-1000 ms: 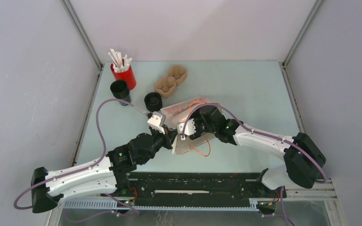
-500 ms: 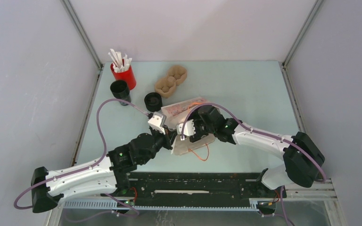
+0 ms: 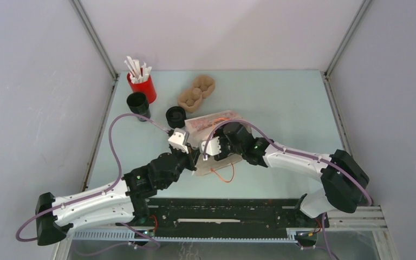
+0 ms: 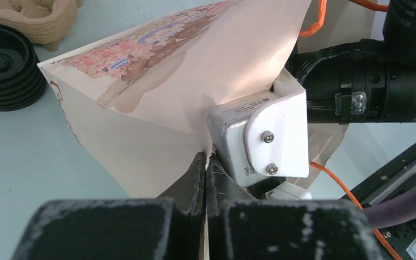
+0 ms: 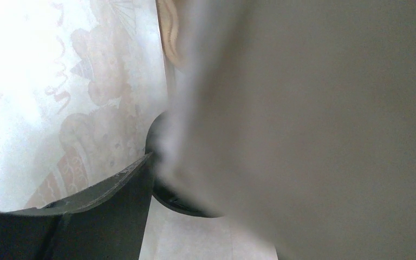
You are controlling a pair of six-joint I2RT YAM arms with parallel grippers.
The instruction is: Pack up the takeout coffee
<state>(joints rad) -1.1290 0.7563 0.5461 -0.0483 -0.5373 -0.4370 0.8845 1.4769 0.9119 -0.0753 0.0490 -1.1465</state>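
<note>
- We saw the left gripper (image 4: 206, 162) pinched tight on an edge of the paper bag (image 4: 157, 97), with its two dark jaws pressed together over the paper.
- The bag stood upright, with an orange handle (image 3: 225, 176) trailing at its near end.
- The right gripper (image 3: 214, 156) sat at the bag's mouth, just beside the left one. Its wrist view showed one dark finger (image 5: 97, 216) against backlit printed paper and a grey blur, so we could not tell whether its jaws were apart or together.
- The takeout coffee (image 3: 138, 103) stood upright near the table's far-left edge, well apart from the bag and both grippers.
- Just beyond the cup stood a red cup of white sticks (image 3: 142, 85). A squat black round piece (image 3: 176, 116) lay between the cup and the bag, and a brown pulp carrier (image 3: 196, 93) lay farther back.
</note>
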